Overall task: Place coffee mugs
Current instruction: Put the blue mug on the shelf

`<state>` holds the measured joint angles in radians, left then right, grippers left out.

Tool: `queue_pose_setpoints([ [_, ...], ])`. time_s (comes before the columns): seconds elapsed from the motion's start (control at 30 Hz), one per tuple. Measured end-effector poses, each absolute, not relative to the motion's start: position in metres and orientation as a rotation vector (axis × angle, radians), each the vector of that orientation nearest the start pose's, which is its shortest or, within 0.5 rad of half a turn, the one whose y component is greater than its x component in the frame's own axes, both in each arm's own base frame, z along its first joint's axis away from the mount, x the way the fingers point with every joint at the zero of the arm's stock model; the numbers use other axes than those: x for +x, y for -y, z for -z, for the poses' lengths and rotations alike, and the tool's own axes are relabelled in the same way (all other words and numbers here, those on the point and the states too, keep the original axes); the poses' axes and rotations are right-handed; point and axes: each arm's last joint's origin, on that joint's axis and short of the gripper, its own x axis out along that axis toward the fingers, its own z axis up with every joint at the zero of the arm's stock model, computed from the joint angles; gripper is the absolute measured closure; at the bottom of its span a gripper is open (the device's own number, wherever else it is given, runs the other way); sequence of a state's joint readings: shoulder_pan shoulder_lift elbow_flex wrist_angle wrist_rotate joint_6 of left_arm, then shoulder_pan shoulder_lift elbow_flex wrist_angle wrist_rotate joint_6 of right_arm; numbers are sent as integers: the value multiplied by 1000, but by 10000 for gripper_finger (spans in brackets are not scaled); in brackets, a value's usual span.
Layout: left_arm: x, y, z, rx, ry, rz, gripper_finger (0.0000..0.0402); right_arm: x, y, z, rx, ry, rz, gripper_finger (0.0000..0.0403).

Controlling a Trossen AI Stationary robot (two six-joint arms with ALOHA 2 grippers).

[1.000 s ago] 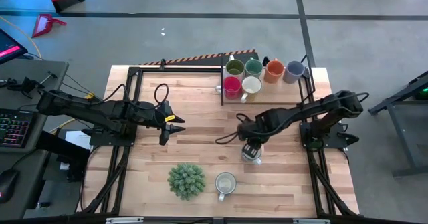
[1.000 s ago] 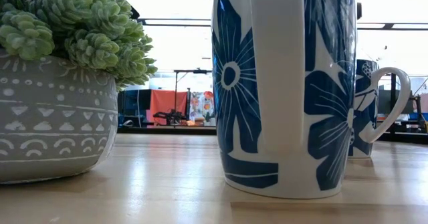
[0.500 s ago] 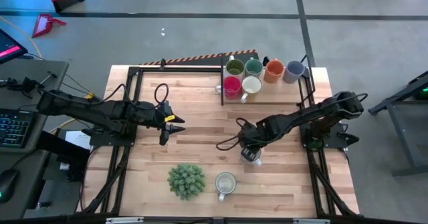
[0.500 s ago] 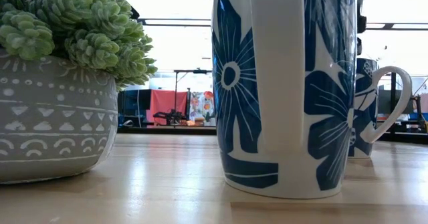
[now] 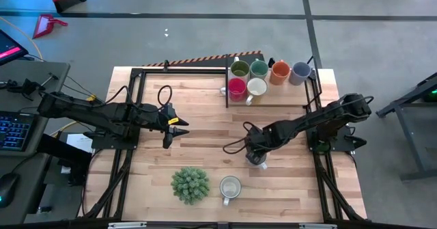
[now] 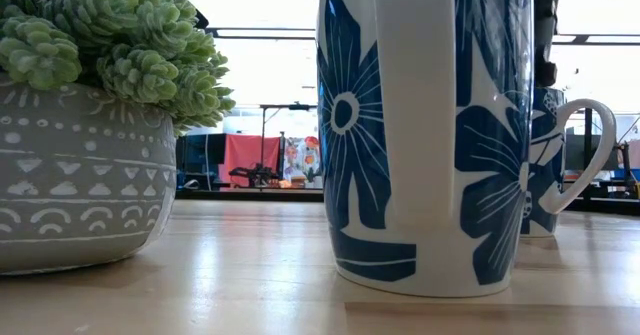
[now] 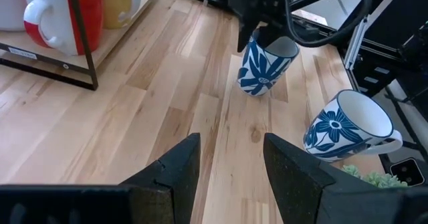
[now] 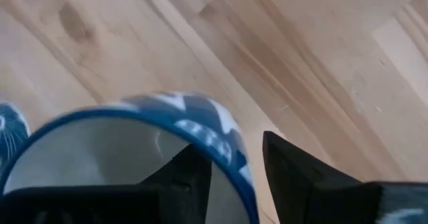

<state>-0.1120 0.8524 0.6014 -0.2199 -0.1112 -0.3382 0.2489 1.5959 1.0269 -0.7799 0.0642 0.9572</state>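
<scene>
Two white mugs with blue flowers stand upright on the wooden table. One (image 5: 230,186) is near the front edge beside the plant; the other (image 7: 265,65) is right of centre, below my right gripper (image 8: 234,177). That gripper is open and points down over this mug's rim (image 8: 231,154), with one finger inside the mug and one outside its wall. I see no touch. Six more mugs stand on a tray (image 5: 290,96) at the far side: olive (image 5: 239,69), teal, orange, blue-grey, red and white. My left gripper (image 5: 176,128) waits open, left of centre, above the table.
A spiky green plant in a grey patterned pot (image 5: 190,185) stands near the front edge, just left of the near mug. Black frame rails (image 5: 136,85) run along the table's left, right and far sides. Bare wood lies between the two arms.
My right gripper has come down over the flowered mug right of centre, rolling a little as it sank. Its fingers now stand on either side of the mug's wall. The mug has not moved.
</scene>
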Motion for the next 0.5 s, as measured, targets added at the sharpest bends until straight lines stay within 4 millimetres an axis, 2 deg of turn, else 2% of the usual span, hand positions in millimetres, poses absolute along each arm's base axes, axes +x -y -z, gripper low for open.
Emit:
queue_pose_setpoints([
  [0.17, 184, 17, -256, -280, -463, -78, 250, 276, -68, -186, 636, -1264, 532, 315],
  [0.33, 184, 17, -256, -279, -463, -78, 250, 274, -67, -185, 622, -1268, 545, 389],
  [0.5, 184, 17, -256, -279, -463, -78, 250, 275, -64, -185, 595, -1210, 612, 398],
])
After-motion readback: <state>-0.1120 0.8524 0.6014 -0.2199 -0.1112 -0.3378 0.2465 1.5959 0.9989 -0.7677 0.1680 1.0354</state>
